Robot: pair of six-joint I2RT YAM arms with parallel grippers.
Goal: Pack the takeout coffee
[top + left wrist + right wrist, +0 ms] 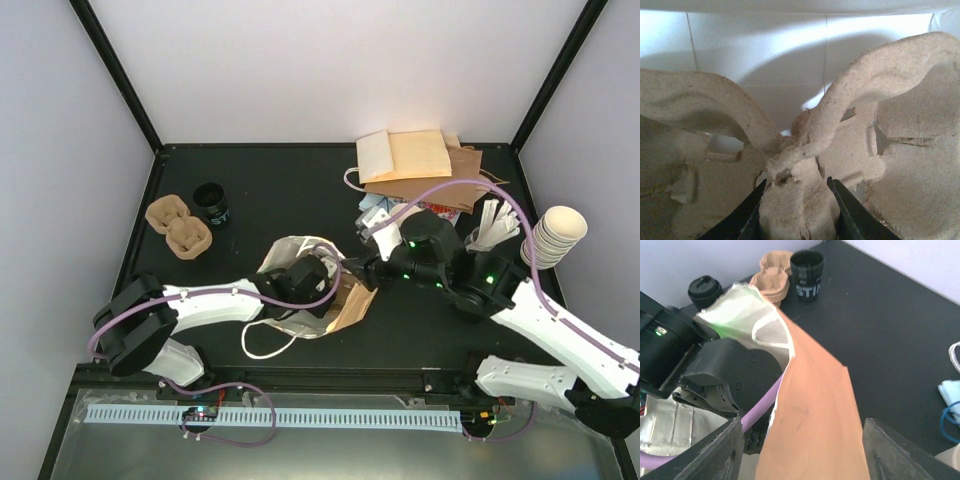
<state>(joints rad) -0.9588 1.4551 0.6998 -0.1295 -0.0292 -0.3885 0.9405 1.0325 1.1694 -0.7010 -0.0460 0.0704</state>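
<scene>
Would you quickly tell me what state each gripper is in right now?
Left gripper: closed on the pulp cup tray, inside the bag.
Right gripper: open, with the bag's brown flap between its fingers.

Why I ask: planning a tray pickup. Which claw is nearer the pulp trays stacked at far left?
Left. The left claw, inside the paper bag, is right of the pulp trays; the right claw straddles the bag's flap, farther right.

I see the black worktop (270, 190) carrying pulp trays (180, 226) and black cups (211, 203) at 10 o'clock, flat bags (415, 160) at 1, and an open bag (285, 252) at centre.
</scene>
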